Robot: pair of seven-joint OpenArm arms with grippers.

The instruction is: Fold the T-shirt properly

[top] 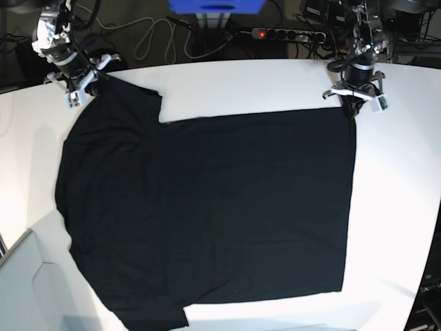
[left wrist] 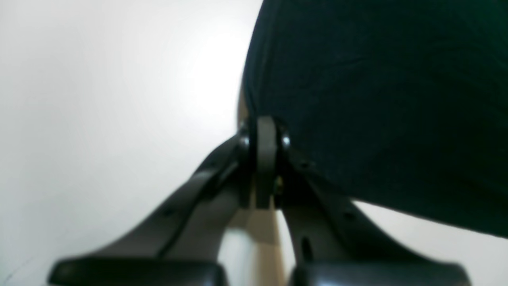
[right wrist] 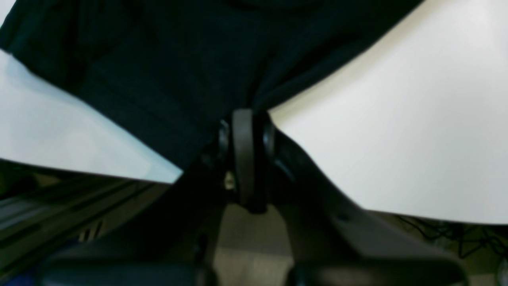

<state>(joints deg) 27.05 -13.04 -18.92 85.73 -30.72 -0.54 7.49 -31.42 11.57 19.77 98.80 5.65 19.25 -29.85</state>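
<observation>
Left end effector [left wrist: 265,159]: jaws clamped on a corner of the T-shirt [top: 207,207]. Right end effector [right wrist: 247,159]: jaws clamped on a sleeve edge. The T-shirt lies spread flat (plain black side up) on the white bench [top: 400,207].

One black T-shirt [top: 207,207] lies spread on one white table [top: 400,207]. Two robot arms work at its far corners, each with one gripper: the left gripper [top: 356,107] and the right gripper [top: 88,88]. One power strip [top: 286,33] with a red light sits behind the table.
</observation>
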